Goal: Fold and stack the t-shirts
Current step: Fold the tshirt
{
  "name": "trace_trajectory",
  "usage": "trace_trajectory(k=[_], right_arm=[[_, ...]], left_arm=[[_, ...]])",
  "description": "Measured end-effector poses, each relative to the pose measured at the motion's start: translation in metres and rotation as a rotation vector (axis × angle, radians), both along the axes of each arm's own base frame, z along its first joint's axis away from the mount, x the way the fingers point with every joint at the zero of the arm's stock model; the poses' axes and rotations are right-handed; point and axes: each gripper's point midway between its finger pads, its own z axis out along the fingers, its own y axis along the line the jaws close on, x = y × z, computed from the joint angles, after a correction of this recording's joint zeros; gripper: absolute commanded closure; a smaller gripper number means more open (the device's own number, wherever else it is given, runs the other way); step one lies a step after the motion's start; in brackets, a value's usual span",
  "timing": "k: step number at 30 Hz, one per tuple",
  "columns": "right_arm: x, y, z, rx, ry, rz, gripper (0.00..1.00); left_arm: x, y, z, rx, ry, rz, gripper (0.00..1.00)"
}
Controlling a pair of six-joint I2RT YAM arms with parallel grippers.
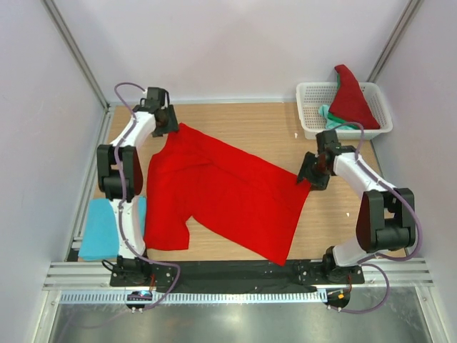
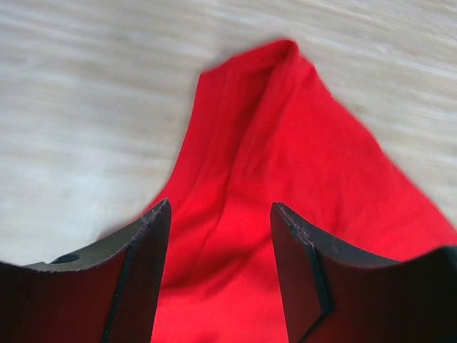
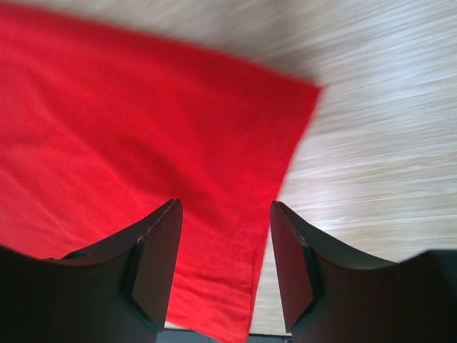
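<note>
A white plastic lattice basket (image 1: 305,91) sits at the far right of the wooden table (image 1: 250,121), holding a crumpled bright red shirt (image 1: 351,96) and a teal-green one (image 1: 330,114). A folded light blue shirt (image 1: 106,229) lies at the near left edge. A large bright red t-shirt (image 1: 221,189) lies spread across the table's middle. The left gripper (image 1: 168,121) is at the shirt's far left corner, its jaws wide apart above the cloth (image 2: 250,179), clasping nothing. The right gripper (image 1: 311,175) is over the shirt's right corner (image 3: 235,143), its jaws likewise spread and holding nothing.
</note>
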Motion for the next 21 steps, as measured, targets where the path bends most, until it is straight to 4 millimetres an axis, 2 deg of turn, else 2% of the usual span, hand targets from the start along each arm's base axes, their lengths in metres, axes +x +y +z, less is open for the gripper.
trace_trajectory(k=[4, 6, 8, 12, 15, 17, 21], right_arm=[[-0.023, 0.041, -0.009, 0.023, 0.025, 0.144, 0.43], [-0.031, 0.057, -0.013, 0.04, 0.036, 0.2, 0.44], [-0.036, 0.067, -0.014, 0.044, 0.039, 0.236, 0.44], [-0.04, 0.075, -0.017, 0.022, 0.038, 0.284, 0.48], [-0.043, 0.072, -0.019, -0.019, 0.044, 0.301, 0.5], [-0.045, 0.068, -0.022, -0.043, 0.05, 0.299, 0.54], [-0.058, 0.056, -0.03, -0.088, 0.087, 0.288, 0.53]], left_arm=[[-0.03, 0.0, 0.041, 0.03, -0.035, -0.018, 0.45], [-0.045, -0.001, 0.05, 0.03, -0.038, -0.036, 0.46], [-0.057, -0.005, 0.045, 0.014, -0.01, -0.073, 0.47], [-0.07, -0.012, 0.018, -0.023, 0.085, -0.123, 0.47], [-0.081, -0.016, 0.003, -0.051, 0.137, -0.14, 0.48], [-0.086, -0.018, -0.001, -0.065, 0.158, -0.139, 0.49], [-0.095, -0.017, -0.009, -0.086, 0.188, -0.102, 0.49]])
